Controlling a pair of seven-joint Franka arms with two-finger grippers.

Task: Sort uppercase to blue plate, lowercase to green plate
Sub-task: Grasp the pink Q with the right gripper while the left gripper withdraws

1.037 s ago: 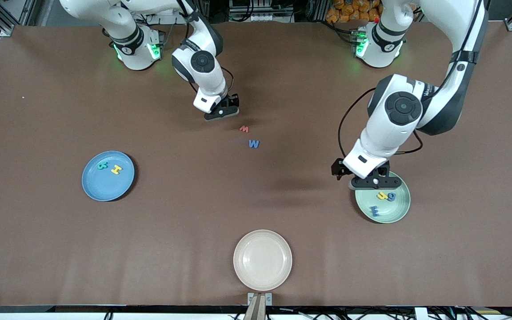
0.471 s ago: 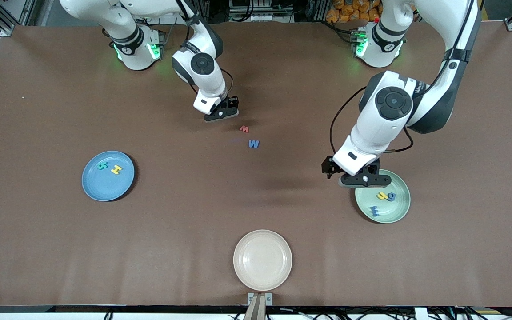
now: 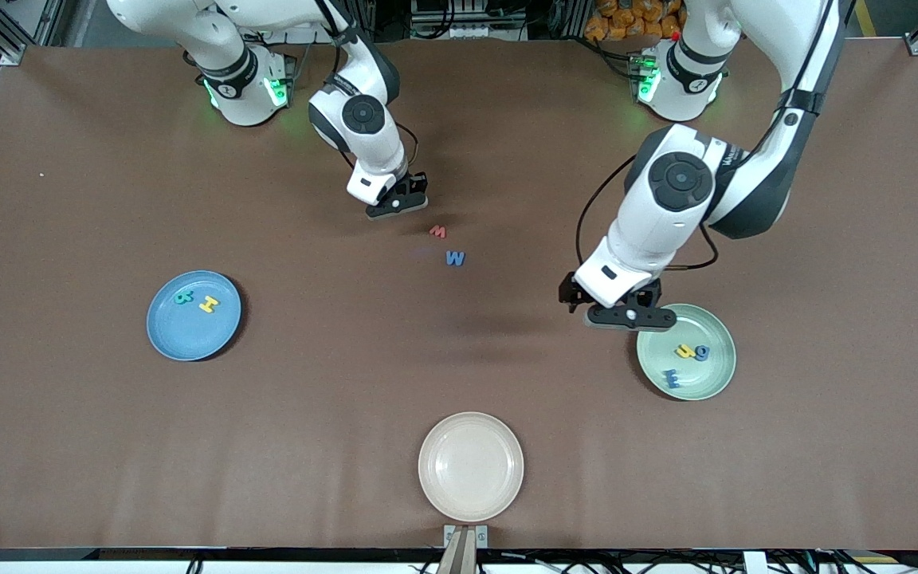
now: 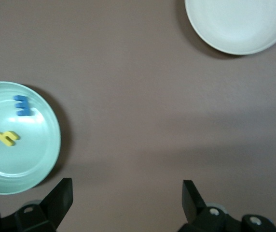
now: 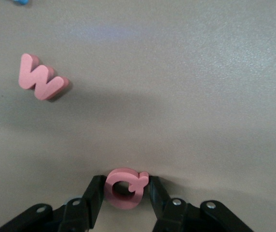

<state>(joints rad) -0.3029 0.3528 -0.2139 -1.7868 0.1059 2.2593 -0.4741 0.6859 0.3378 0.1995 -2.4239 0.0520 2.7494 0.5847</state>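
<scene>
My right gripper (image 3: 396, 205) is closing on the red Q (image 5: 126, 187), low over the table beside the small red w (image 3: 437, 232) (image 5: 41, 77). The larger blue W (image 3: 455, 257) lies just nearer the front camera than the w. The blue plate (image 3: 188, 335) holds the teal R (image 3: 182, 297) and yellow H (image 3: 209, 304). The green plate (image 3: 706, 379) (image 4: 36, 159) holds the yellow h (image 3: 685, 350), blue g (image 3: 701, 352) and dark blue E piece (image 3: 672, 378). My left gripper (image 3: 630, 317) (image 4: 127, 195) is open and empty over the table beside the green plate's rim.
A beige plate (image 3: 471, 466) (image 4: 239, 24) sits at the table's edge nearest the front camera, in the middle. Both arm bases stand along the edge farthest from the front camera.
My left gripper has moved off the green plate's rim toward the table's middle. My right gripper has barely shifted around the red Q.
</scene>
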